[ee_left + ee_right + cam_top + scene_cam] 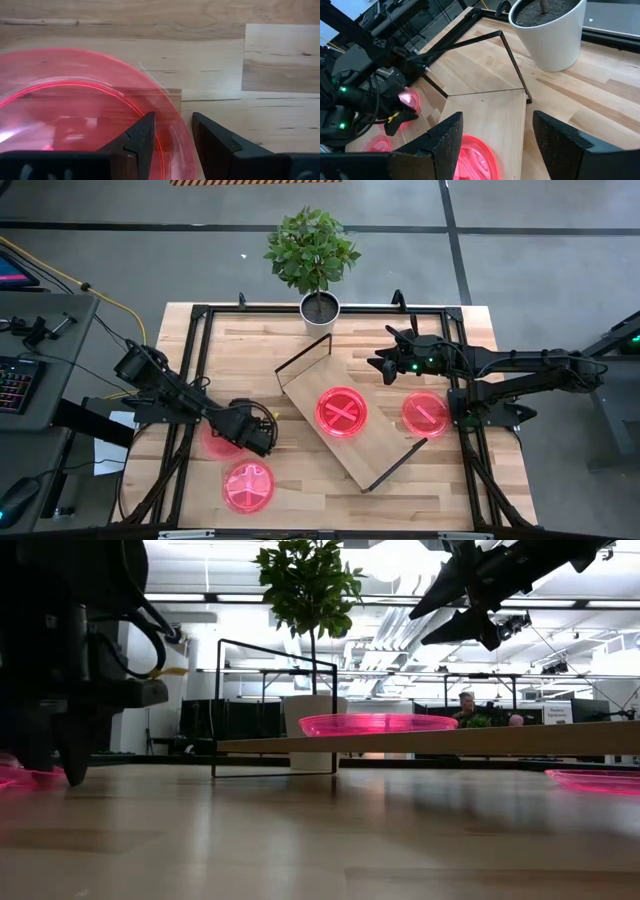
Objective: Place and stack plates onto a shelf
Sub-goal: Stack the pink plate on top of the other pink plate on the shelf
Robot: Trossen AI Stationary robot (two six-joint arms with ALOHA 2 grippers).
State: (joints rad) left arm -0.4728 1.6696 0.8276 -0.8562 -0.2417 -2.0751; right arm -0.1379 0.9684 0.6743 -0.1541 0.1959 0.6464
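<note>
My left gripper (266, 436) is low over the table's left side and open. In the left wrist view its fingers (142, 142) stand on either side of the right rim (169, 131) of a pink plate (214, 445), one over the plate's inside and one outside. That plate lies flat on the table. A second plate (248, 485) lies nearer the near edge. Another plate (342, 412) sits on the shelf board (385, 450), which lies diagonally at mid-table. One more plate (427, 414) rests on the table to the shelf's right. My right gripper (385, 365) hangs open, high above the shelf's far right side.
A potted plant (318, 305) stands at the far edge, just beyond the shelf's far wire frame (305, 360). The near wire frame (400, 460) stands at the shelf's other end. A black metal frame (190, 370) borders the tabletop. Bare wood shows along the near edge.
</note>
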